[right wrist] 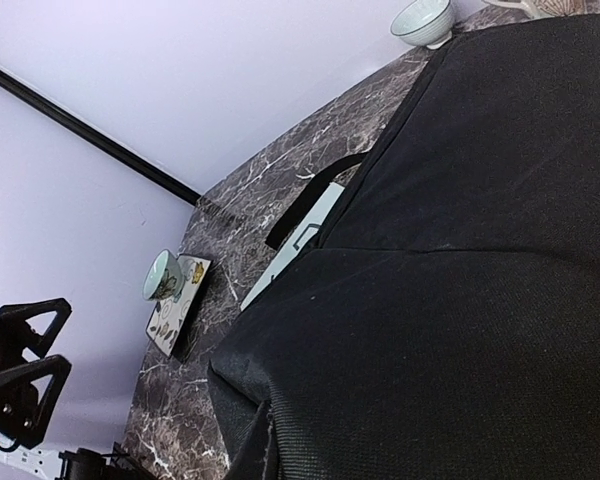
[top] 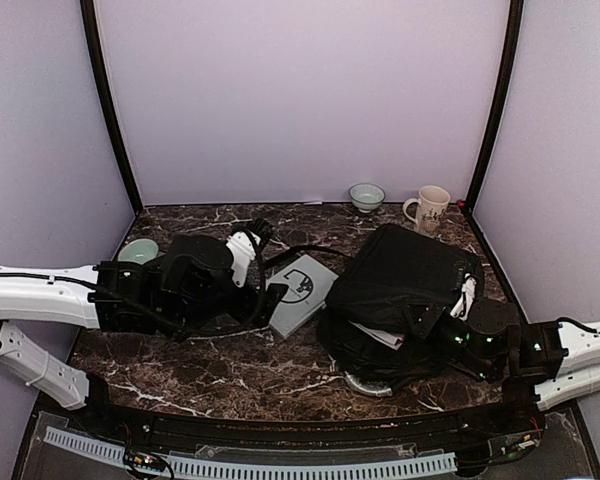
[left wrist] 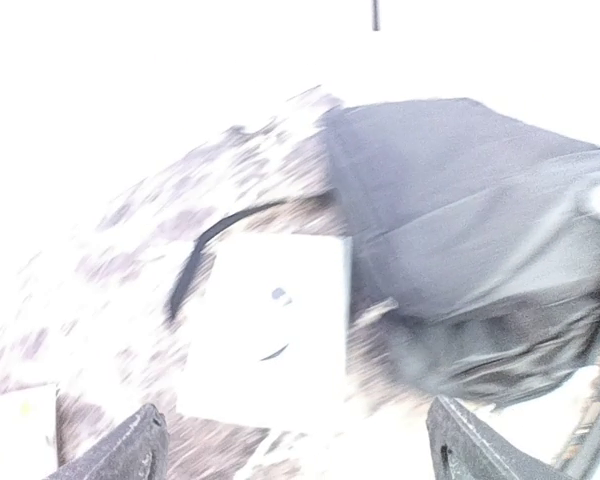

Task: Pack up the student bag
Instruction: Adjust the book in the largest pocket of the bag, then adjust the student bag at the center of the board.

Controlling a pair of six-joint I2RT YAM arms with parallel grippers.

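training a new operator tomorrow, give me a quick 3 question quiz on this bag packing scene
1. True or false: the left gripper has its jaws open.
2. In the top view, what lies flat just to the left of the student bag? a) a grey book b) a laptop c) a plate
3. Fill in: seen from the top camera, the green cup stands on the ___ side of the scene.

Key: 1 true; 2 a; 3 left.
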